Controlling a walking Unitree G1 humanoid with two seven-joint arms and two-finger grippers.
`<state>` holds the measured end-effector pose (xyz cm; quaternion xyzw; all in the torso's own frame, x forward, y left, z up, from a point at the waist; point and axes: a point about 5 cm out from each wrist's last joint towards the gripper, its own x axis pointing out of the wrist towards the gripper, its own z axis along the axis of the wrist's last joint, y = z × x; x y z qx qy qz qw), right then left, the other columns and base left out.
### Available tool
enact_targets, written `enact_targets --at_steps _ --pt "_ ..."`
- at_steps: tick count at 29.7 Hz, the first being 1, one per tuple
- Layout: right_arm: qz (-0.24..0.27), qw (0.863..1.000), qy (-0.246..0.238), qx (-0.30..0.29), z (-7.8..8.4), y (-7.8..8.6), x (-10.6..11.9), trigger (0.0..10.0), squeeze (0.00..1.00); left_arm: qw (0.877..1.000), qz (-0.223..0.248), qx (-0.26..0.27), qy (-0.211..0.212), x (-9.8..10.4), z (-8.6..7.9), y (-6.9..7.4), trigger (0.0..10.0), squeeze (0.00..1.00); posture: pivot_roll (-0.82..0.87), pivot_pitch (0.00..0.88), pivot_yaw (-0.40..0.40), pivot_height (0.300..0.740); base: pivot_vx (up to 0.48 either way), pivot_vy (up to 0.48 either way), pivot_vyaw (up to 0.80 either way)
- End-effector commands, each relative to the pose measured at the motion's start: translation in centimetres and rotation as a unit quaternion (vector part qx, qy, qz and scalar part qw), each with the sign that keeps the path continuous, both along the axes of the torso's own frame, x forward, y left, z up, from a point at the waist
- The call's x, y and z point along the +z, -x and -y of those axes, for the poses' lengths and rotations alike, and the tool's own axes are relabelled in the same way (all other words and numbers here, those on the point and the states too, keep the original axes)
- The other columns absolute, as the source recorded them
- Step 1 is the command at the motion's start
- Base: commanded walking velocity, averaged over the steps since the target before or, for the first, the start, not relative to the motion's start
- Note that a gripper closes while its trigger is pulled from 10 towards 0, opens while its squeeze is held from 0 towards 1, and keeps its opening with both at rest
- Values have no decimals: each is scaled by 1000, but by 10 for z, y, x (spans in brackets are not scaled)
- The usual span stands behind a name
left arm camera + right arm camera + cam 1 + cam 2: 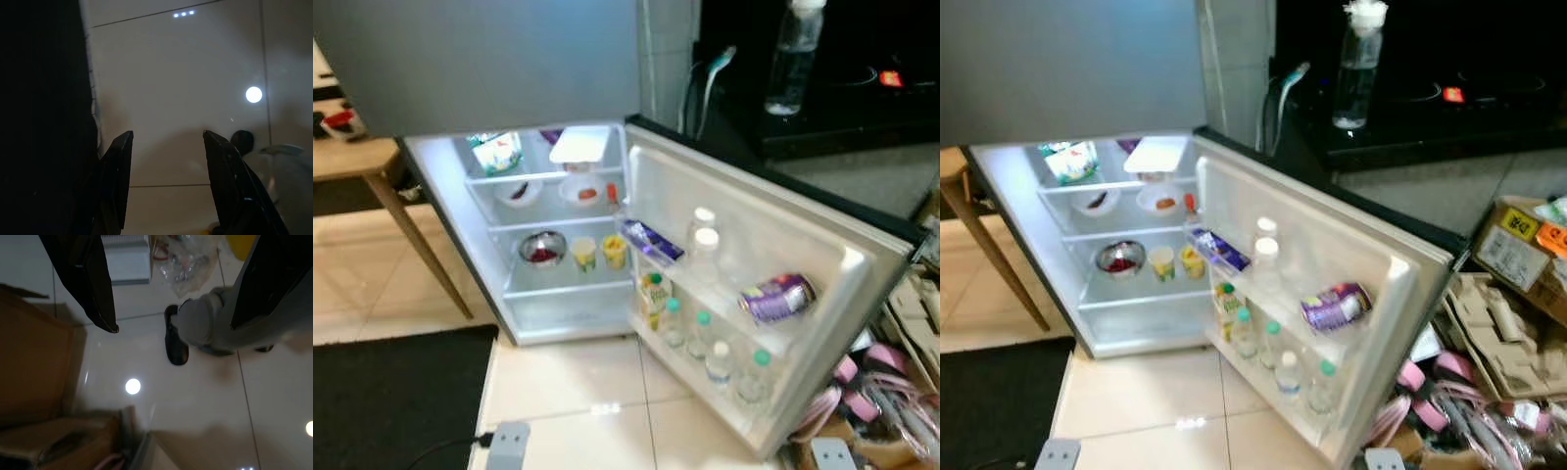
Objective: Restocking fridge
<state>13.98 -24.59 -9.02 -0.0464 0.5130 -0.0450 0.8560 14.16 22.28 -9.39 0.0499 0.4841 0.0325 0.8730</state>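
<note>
Fridge [558,235] open low ahead, door [773,294] swung right with bottles and a can; both grippers [168,142] [176,293] hanging spread and empty over floor — fetch stock first, then place onto free shelf space.

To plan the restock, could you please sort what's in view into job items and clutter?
Job:
fridge, door open
door bottles
purple can
steel bowl
yellow cups

Lying about:
wooden table
black mat
counter bottle
cardboard boxes
pink bits
</note>
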Motion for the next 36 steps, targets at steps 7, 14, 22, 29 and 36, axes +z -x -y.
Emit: enact_targets --at_steps 7,14,22,29,36 --pt "-11 1000 10 -2 2 6 -2 10000 0 1000 -7 -5 -3 0 -1 0 10000 0 -167 0 32 740 0 0 220" --pt "-7 1000 8 -9 2 6 -2 10000 0 1000 -8 -8 4 0 2 -3 10000 0 -175 0 37 740 0 -284 0" --pt "-6 1000 8 -15 3 7 -2 10000 0 1000 -11 -7 6 -1 3 -2 10000 0 -180 0 37 740 0 -435 0" --pt "3 1000 14 -23 6 4 0 10000 0 1000 -11 -8 6 -1 4 -2 10000 0 -188 0 42 740 0 -437 0" --pt "74 993 56 -79 30 -25 20 10000 0 1000 -8 -3 8 0 4 -3 10000 0 -190 0 45 740 0 0 0"
